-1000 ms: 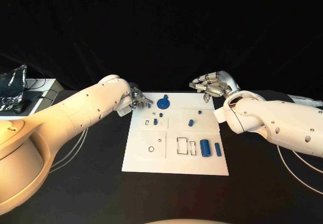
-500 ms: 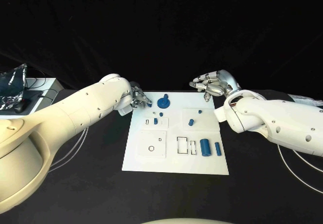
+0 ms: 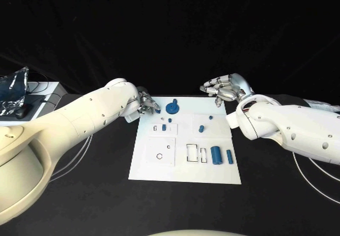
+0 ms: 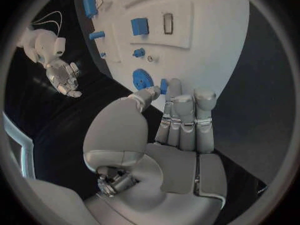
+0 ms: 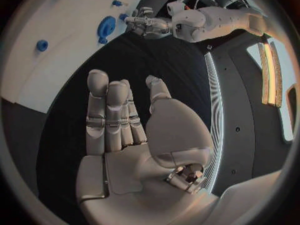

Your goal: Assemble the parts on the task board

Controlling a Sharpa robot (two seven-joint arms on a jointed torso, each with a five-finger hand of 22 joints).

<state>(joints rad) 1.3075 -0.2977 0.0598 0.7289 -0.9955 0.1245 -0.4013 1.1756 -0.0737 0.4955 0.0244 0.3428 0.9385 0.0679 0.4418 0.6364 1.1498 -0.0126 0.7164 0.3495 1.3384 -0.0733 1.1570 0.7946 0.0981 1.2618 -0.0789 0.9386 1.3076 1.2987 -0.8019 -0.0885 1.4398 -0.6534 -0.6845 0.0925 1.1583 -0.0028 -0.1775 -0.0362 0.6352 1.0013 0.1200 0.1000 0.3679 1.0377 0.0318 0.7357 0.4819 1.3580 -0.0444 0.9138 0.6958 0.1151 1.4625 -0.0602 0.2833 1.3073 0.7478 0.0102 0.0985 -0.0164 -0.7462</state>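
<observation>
In the middle of the black table (image 3: 85, 196), seen from the head camera, lies the task board (image 3: 159, 172), a flat white rectangular plate with outlined recesses. Blue parts sit on it: a round disc with a knob (image 3: 172, 108) at the far edge, two upright cylinders (image 3: 216, 155) near the right side, and several small pegs. The left hand (image 3: 145, 105) hovers at the board's far left corner, the right hand (image 3: 223, 89) beyond its far right corner.

In the left wrist view, the left hand's (image 4: 169, 140) fingers (image 4: 184, 117) are straight and together, grasping a small blue part.

In the right wrist view, the right hand (image 5: 134, 140) is released, empty.
</observation>
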